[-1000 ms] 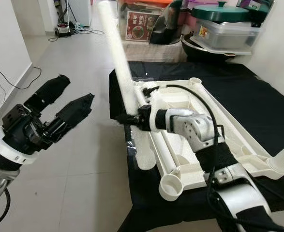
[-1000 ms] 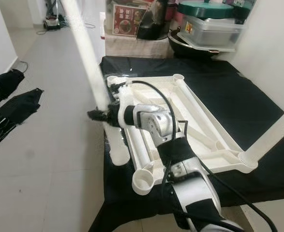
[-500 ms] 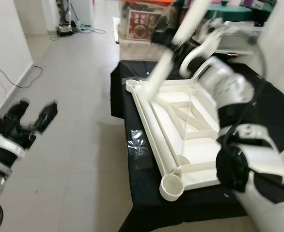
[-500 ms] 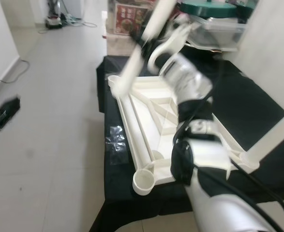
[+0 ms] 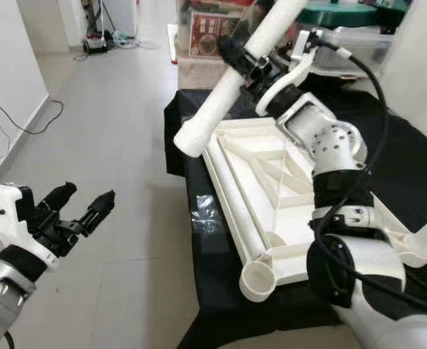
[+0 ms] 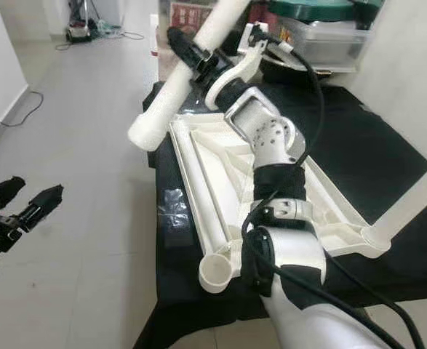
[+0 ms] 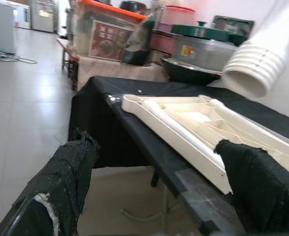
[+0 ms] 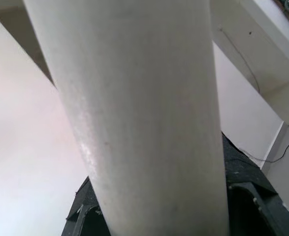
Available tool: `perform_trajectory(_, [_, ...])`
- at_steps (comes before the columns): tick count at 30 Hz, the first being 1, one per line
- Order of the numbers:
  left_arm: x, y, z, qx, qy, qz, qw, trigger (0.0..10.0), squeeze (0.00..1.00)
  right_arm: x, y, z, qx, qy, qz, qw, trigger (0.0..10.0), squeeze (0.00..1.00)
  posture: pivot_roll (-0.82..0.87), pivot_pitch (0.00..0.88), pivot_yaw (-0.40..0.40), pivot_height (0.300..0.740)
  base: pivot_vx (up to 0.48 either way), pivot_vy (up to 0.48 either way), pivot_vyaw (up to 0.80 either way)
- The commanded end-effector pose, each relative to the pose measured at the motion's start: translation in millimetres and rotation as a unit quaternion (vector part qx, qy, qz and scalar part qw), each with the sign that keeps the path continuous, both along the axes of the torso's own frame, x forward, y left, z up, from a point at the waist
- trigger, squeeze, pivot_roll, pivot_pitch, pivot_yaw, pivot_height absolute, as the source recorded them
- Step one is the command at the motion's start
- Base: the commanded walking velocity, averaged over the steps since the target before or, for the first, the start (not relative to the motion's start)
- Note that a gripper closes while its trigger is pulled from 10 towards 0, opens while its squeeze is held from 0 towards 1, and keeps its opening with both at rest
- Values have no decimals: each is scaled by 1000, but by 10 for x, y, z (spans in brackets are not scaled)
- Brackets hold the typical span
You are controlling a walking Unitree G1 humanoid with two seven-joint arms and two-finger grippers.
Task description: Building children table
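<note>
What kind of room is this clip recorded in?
Most likely a lived-in home, perhaps a hallway or living area: a pale tiled floor, stacked storage boxes against the wall, and a black-draped table carrying the upturned white tabletop.

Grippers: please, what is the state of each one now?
Left gripper: open, holding nothing, over the floor.
Right gripper: shut on the white table leg, held raised above the tabletop.

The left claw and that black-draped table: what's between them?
Bare tiled floor separates the left claw from the table, seen in both eye views.
</note>
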State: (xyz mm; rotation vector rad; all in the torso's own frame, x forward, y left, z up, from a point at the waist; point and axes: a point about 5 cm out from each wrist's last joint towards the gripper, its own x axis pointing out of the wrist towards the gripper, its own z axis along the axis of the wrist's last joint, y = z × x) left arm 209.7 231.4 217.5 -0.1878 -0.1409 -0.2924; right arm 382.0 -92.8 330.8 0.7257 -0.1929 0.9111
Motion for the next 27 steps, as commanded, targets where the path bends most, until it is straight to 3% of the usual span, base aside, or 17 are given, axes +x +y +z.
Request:
perform_trajectory(1, [-16, -68, -10, 10, 1, -24, 1000, 10000, 0, -36, 29, 12, 4, -13, 15, 1000, 0, 0, 111, 0, -83, 740, 0, 0, 0])
perform_trajectory(12, [-15, -129, -80, 28, 8, -40, 999, 10000, 0, -82, 99, -31, 2, -20, 38, 999, 0, 0, 112, 0, -81, 740, 0, 0, 0])
perform_trajectory(15, [-10, -253, -92, 33, 11, -87, 996, 10000, 0, -296, 233, -98, -16, -63, 108, 992, 0, 0, 113, 0, -80, 740, 0, 0, 0])
perform_trajectory(23, [19, -408, -97, 35, 13, -141, 989, 10000, 0, -389, 325, -169, -30, -71, 143, 987, 0, 0, 112, 0, -79, 740, 0, 0, 0])
perform_trajectory(25, [6, -522, -95, 24, 14, -192, 981, 10000, 0, -514, 387, -150, -15, -87, 211, 974, 0, 0, 105, 0, -72, 740, 0, 0, 0])
perform_trajectory(27, [6, -522, -95, 24, 14, -192, 981, 10000, 0, -514, 387, -150, -15, -87, 211, 974, 0, 0, 105, 0, -72, 740, 0, 0, 0])
